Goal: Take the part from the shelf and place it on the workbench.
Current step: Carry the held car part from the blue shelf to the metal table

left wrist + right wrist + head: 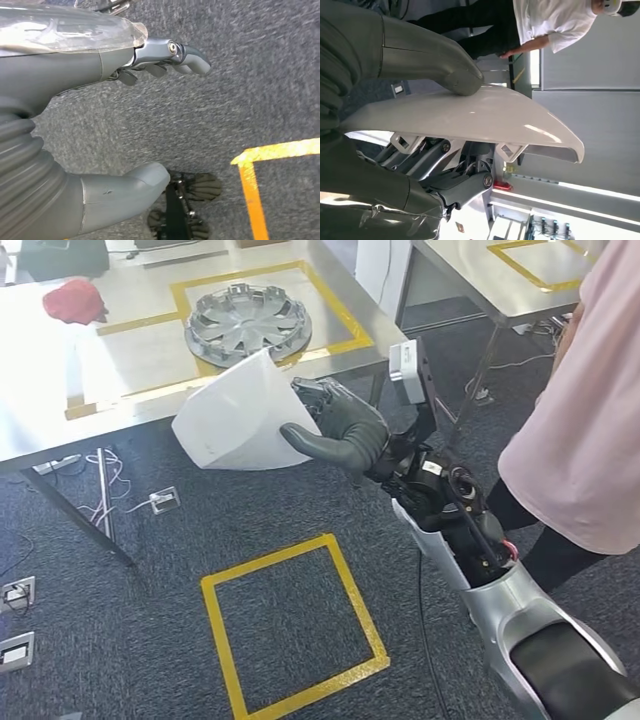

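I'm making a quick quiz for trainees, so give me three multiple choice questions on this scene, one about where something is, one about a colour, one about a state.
1. Where does the hubcap lie?
A. On the carpet
B. On the steel workbench, in the yellow-taped frame
C. In the right hand

2. What colour is the part being carried?
A. White
B. Red
C. Black

3. What is the left hand doing?
A. Holding the part
B. Pressing on the workbench
C. Holding nothing, fingers apart over the carpet

Answers:
1 B: the head view shows it on the bench inside the tape.
2 A: the panel is plain white.
3 C: the right hand grips the part; the left hand holds nothing.
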Tool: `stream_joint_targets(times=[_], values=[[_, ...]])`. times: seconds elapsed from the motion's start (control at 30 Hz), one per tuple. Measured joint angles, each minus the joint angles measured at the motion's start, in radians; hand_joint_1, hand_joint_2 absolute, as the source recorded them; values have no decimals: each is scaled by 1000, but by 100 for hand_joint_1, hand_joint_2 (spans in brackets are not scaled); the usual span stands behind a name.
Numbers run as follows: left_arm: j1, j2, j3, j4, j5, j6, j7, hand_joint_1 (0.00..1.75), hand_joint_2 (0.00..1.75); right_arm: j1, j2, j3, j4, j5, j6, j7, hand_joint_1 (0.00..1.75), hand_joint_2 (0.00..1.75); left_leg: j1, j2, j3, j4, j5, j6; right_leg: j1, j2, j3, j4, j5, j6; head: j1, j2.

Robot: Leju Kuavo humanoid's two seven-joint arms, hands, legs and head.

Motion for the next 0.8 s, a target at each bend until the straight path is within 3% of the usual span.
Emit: stream_joint_targets(times=[0.07, 0.1, 0.13, 0.2, 0.27, 0.3, 0.43, 0.5, 0.57, 0.6, 0.63, 0.67, 0.73, 0.8], values=[[2, 0, 0, 0, 1, 0, -2, 0, 175, -1, 0, 1, 4, 0, 4, -3, 175, 175, 0, 0, 8, 0, -8, 5, -3, -1, -79, 145, -47, 7, 10, 0], [4, 0, 0, 0, 2, 0, -2, 0, 175, -1, 0, 1, 6, 0, 6, -5, 175, 175, 0, -1, 13, 0, -13, 5, -4, -1, -106, 184, -48, 8, 13, 0], [5, -1, 0, 0, 3, 0, -3, 0, 175, -1, 0, 1, 9, 0, 7, -6, 175, 175, 1, -2, 20, 0, -18, 4, -5, -1, -115, 184, -28, 8, 16, 0], [8, -1, 0, 0, 5, 0, -3, 0, 175, -2, 0, 1, 13, 0, 11, -10, 175, 175, 1, -5, 41, 1, -30, -1, -6, -1, -78, 70, 64, 4, 25, 0], [9, -1, 0, 0, 7, 0, -4, 0, 175, -6, 0, 2, 16, 0, 14, -12, 175, 175, -1, -7, 55, 1, -42, -9, -1, -1, -25, -53, 125, -7, 32, 0], [10, -1, 0, 0, 8, 0, -5, 0, 175, -9, 0, 2, 18, 0, 15, -13, 175, 175, -3, -7, 55, 2, -44, -13, 1, -1, -9, -85, 129, -14, 34, 0], [11, 0, 0, 0, 11, 0, -8, 0, 175, -16, 2, 2, 23, 1, 17, -15, 175, 175, -3, -3, 47, 18, -59, -31, -2, 1, 13, -118, 114, -33, 27, 0], [10, 1, 0, 0, 11, 0, -9, 0, 175, -19, 3, 2, 25, 1, 20, -17, 175, 175, -1, -1, 0, 112, -101, -38, -5, 0, 22, -126, 113, -42, 17, 0], [12, 1, 0, 0, 11, 0, -10, 0, 175, -21, 4, 3, 29, 2, 23, -19, 175, 175, 0, -1, -84, 253, -146, -43, -4, -2, 26, -127, 108, -49, 4, 0], [14, 1, 0, 0, 10, 0, -10, 0, 175, -20, 4, 3, 32, 4, 23, -20, 175, 175, 1, -1, -116, 295, -148, -45, -4, -2, 30, -127, 105, -50, 0, 0], [16, 0, 0, 0, 9, 0, -10, 0, 175, -20, 4, 3, 35, 6, 21, -21, 175, 175, 2, -1, -129, 298, -130, -46, -4, -2, 34, -127, 101, -50, -4, 0], [16, 0, 0, 0, 8, 0, -10, 0, 175, -20, 4, 4, 38, 9, 19, -22, 175, 175, 2, 0, -121, 261, -94, -46, -4, -2, 40, -127, 96, -49, -7, 0], [14, 1, 0, 0, 4, 0, -10, 0, 175, -20, 4, 4, 41, 11, 12, -24, 175, 175, 3, 1, -65, 120, -12, -43, -2, -1, 52, -125, 84, -43, -12, 0], [10, 2, 0, 0, 0, -1, -10, 0, 175, -21, 4, 3, 41, 15, 8, -25, 175, 175, 1, 2, -25, 25, 19, -35, 3, 0, 55, -122, 74, -34, -16, 0]])
